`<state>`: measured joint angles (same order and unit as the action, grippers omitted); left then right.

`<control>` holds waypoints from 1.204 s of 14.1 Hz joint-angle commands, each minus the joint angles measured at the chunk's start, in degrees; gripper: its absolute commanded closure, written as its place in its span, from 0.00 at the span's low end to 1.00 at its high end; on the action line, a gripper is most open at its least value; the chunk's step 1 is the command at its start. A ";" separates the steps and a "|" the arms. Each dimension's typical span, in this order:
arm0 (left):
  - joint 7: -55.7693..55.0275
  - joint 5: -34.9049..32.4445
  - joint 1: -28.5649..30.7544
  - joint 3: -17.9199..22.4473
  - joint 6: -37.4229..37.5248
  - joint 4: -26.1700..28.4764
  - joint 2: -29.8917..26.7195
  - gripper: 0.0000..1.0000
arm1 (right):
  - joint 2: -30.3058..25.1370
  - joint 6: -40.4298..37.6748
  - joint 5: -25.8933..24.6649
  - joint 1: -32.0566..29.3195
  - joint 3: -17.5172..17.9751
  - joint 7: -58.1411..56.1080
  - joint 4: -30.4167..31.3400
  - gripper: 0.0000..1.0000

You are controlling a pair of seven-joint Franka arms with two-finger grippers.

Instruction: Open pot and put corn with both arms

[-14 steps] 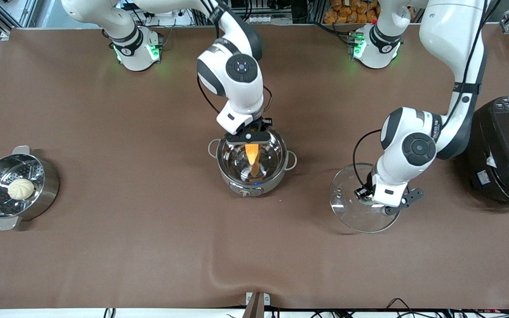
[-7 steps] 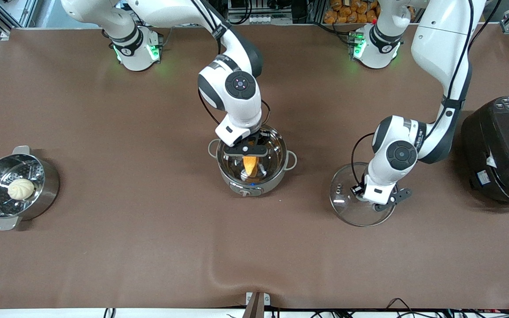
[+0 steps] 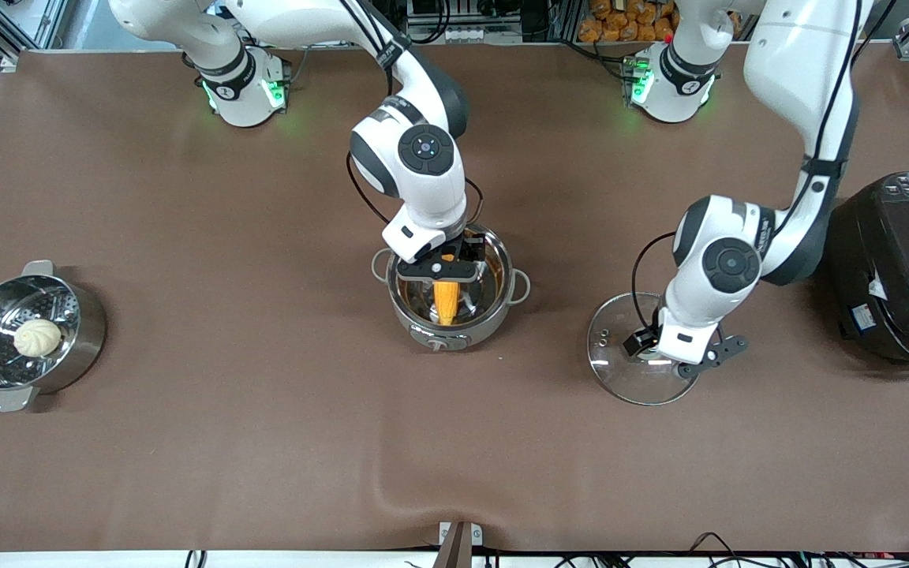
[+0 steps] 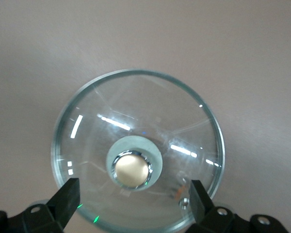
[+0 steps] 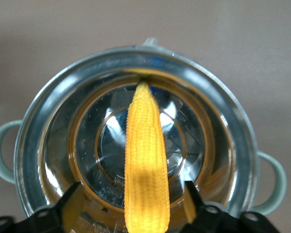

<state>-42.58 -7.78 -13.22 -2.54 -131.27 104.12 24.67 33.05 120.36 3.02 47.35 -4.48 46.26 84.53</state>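
Brown desk (image 3: 186,442): corn (image 3: 446,300) now sunk lower into pot (image 3: 450,289) mid-desk – right hand (image 3: 437,268) spread wide, so released. Left hand (image 3: 679,356) wide over lid (image 3: 620,379) – lid parked.

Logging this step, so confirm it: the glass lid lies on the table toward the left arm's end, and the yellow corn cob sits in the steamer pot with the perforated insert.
One detail is wrong. The yellow corn cob is in the round shiny steel pot with loop handles, under the right gripper, as the right wrist view shows. The steamer pot holds only a pale round bun. The glass lid does lie toward the left arm's end.
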 commanded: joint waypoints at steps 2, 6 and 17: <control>6.78 -1.44 1.35 -0.45 7.85 1.17 -10.58 0.00 | -7.62 -11.43 0.50 -7.08 0.53 -1.70 -0.33 0.00; 18.13 -0.22 3.56 -0.89 17.87 0.21 -19.99 0.00 | -14.05 -17.15 1.98 -19.55 0.71 -11.68 -0.24 0.00; 38.50 7.96 8.56 -1.42 43.54 -15.34 -24.58 0.00 | -26.88 -29.48 -1.97 -40.23 0.53 -38.62 2.65 0.00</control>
<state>-9.67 -1.79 -7.38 -3.17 -91.50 92.16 -0.26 10.42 90.53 2.02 8.09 -5.31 7.51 83.36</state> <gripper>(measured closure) 0.000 0.000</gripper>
